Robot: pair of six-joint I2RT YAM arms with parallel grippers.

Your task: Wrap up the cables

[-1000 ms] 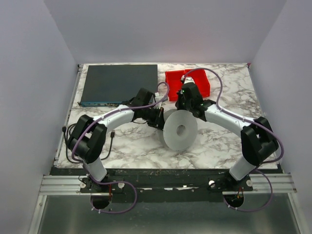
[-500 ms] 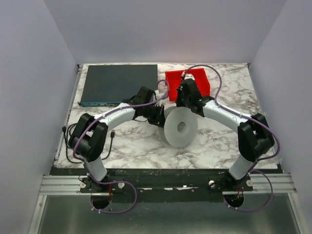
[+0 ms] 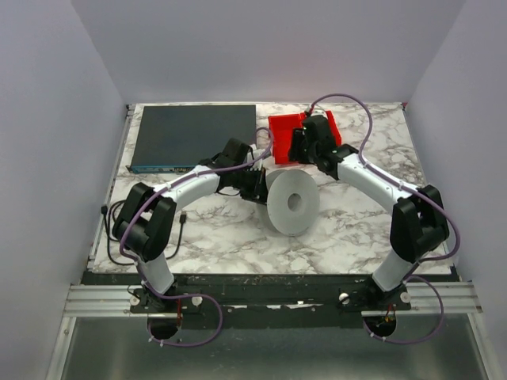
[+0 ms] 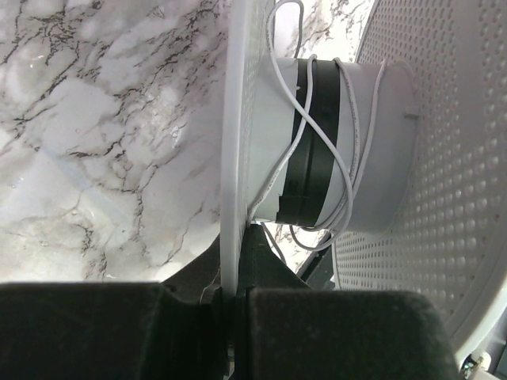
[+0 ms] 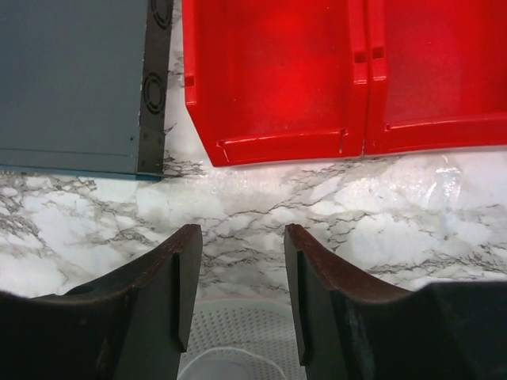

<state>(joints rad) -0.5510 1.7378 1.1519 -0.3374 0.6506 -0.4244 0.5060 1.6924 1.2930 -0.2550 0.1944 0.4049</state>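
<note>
Looking through the left wrist camera, I see the cable [image 4: 352, 142] lying in loose, crossing turns on the hub [image 4: 384, 142] of the spool [image 3: 293, 203], with some loops standing off it. My left gripper [image 4: 231, 301] is clamped on the spool's thin flange [image 4: 236, 119]. My right gripper [image 5: 242, 269] stands apart and empty, near the red bins [image 5: 269, 71]. My worry is that nothing holds the cable tight, so turns may slacken and slip off. If the spool tilts in this narrow pinch, they could tangle.

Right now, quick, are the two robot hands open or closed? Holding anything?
Left gripper: closed on the edge of the white spool.
Right gripper: open, holding nothing.
</note>
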